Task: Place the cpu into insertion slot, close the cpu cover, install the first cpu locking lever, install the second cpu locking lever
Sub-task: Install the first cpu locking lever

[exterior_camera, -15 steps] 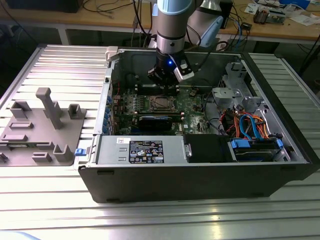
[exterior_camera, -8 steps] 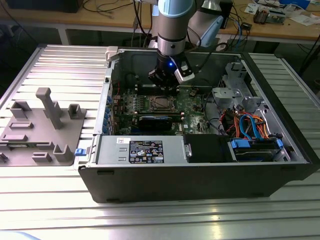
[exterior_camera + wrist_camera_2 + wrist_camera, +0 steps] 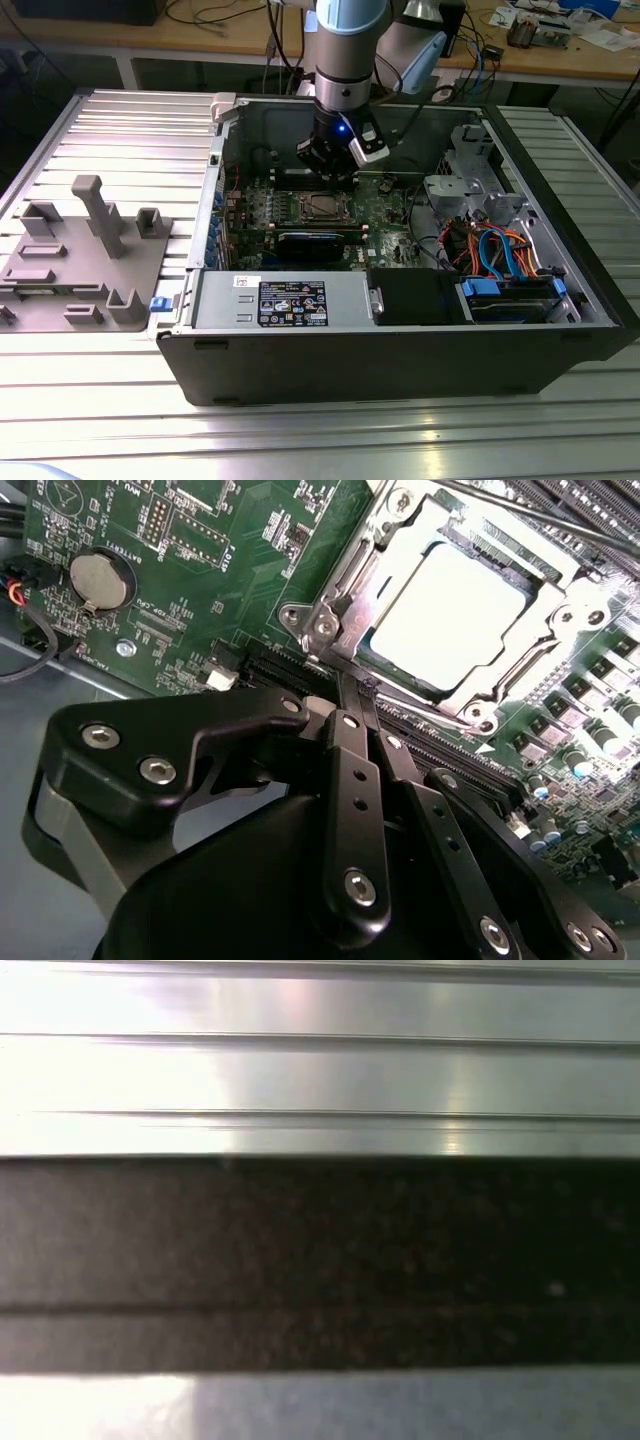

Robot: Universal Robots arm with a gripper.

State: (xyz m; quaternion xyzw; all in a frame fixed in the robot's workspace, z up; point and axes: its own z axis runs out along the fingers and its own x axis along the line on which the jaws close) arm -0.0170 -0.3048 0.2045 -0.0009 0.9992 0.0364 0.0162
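We are seeing the cpu (image 3: 445,605) sitting in the insertion slot (image 3: 330,610) with the cpu cover (image 3: 520,680) lying closed around it. The hand (image 3: 350,695), fingers pressed together and holding nothing, is hovering just beside the slot, inside the computer case (image 3: 400,370) on the bench (image 3: 100,130).

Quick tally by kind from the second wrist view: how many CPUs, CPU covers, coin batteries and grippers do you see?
cpu: 1
cpu cover: 1
coin battery: 1
gripper: 1
Total: 4
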